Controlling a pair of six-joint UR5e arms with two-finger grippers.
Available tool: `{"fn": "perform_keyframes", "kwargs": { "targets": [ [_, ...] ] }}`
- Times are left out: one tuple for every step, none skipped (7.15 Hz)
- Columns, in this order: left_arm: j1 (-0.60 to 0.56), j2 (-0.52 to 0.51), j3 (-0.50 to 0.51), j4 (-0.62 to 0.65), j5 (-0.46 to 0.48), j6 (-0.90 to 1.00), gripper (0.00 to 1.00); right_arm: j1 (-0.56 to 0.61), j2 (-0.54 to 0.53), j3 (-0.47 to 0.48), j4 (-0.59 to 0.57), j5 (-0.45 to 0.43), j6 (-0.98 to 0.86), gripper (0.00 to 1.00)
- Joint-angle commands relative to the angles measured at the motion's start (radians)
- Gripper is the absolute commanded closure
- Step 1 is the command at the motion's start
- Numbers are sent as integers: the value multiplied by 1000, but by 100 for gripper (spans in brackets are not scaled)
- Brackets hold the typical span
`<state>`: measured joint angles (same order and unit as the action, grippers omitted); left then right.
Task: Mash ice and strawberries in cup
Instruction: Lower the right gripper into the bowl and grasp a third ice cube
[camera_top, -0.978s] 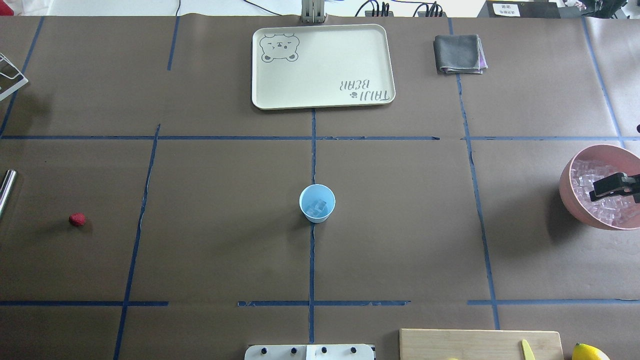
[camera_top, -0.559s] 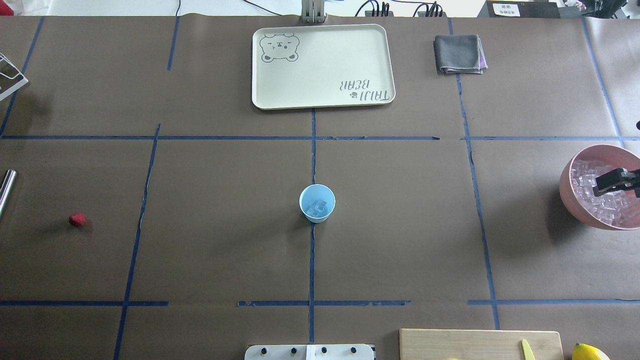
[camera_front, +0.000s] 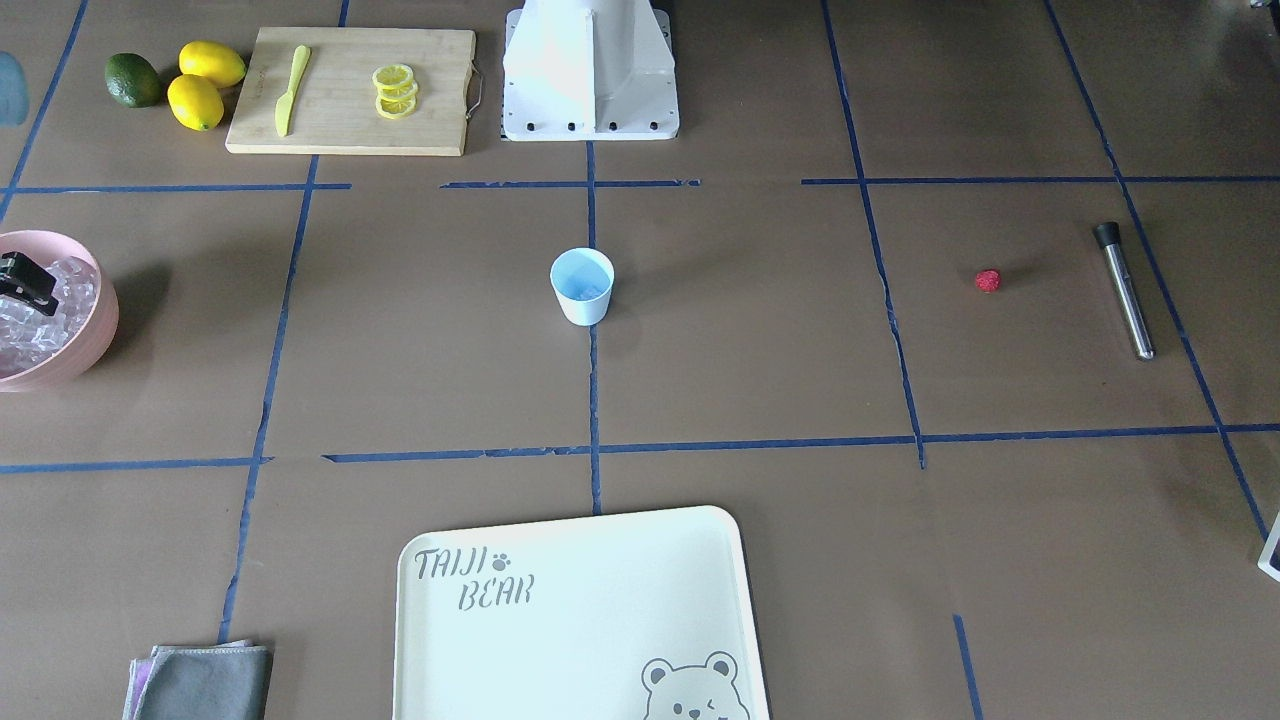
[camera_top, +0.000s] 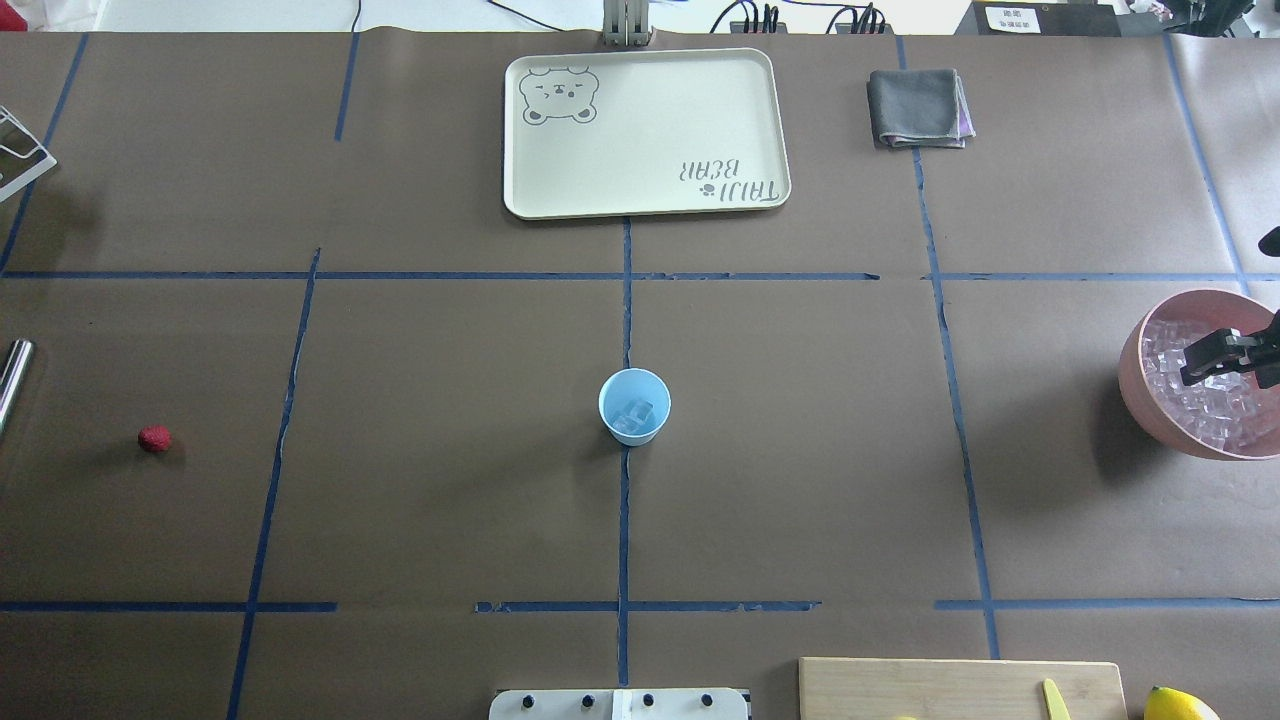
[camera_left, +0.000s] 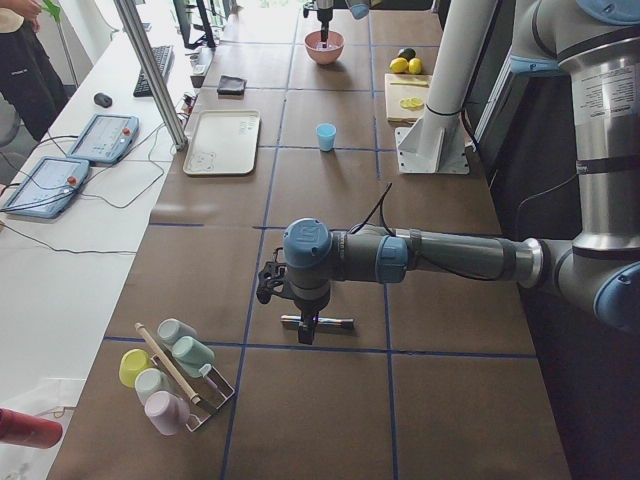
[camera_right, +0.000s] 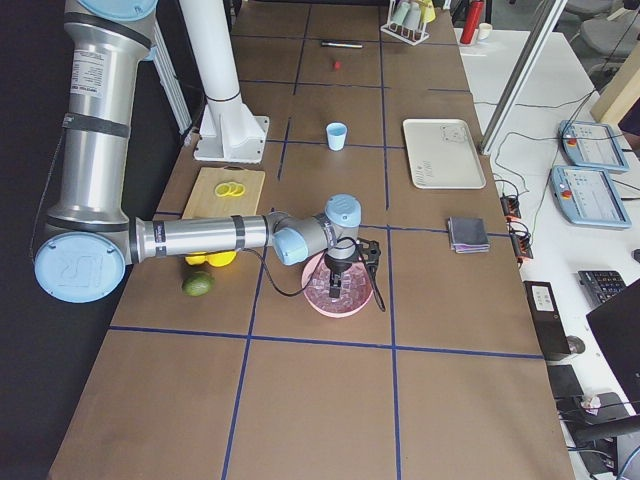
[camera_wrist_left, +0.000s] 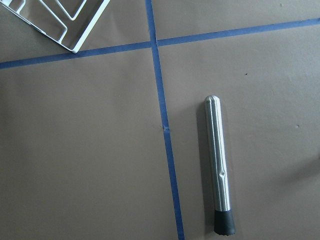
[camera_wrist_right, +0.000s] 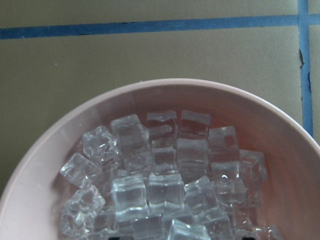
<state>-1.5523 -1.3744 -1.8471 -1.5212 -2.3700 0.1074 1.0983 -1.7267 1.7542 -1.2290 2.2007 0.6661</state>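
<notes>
Some ice (camera_top: 633, 415) is seen in the cup (camera_top: 634, 405) at mid-table; the strawberry (camera_top: 154, 438) is left well apart, and nothing appears mashed. The right gripper (camera_top: 1215, 358) is held over the bowl (camera_top: 1133, 398) of cubes, the left gripper (camera_left: 304, 333) above the muddler (camera_wrist_left: 218, 170); the right one is open, but whether the left one is open cannot be told.

The brown, blue-taped table (camera_front: 760, 340) carries a cup (camera_front: 582, 287), 1 strawberry (camera_front: 988, 281) and a metal rod (camera_front: 1125, 292). A tray (camera_front: 600, 600), cloth (camera_front: 205, 682), pink bowl (camera_front: 105, 318), cutting board (camera_front: 340, 125) and 2 lemons (camera_front: 211, 63) line its edges.
</notes>
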Motion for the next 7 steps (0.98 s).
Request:
{"fn": "perform_keyframes", "kwargs": {
  "targets": [
    [1, 0, 0, -1, 0, 0, 0, 2, -1, -1, 0, 1, 1, 85],
    [0, 0, 3, -1, 0, 0, 0, 3, -2, -1, 0, 2, -2, 100],
    [0, 0, 2, -1, 0, 0, 0, 6, -2, 1, 0, 4, -2, 100],
    [0, 0, 0, 1, 0, 0, 0, 9, -2, 4, 0, 8, 0, 100],
    [0, 0, 0, 1, 0, 0, 0, 32, -1, 25, 0, 22, 0, 100],
    [0, 0, 0, -1, 0, 0, 0, 38, -10, 112, -12, 34, 4, 100],
    [0, 0, -3, -1, 0, 0, 0, 37, 2, 170, -10, 49, 73, 100]
  ]
}}
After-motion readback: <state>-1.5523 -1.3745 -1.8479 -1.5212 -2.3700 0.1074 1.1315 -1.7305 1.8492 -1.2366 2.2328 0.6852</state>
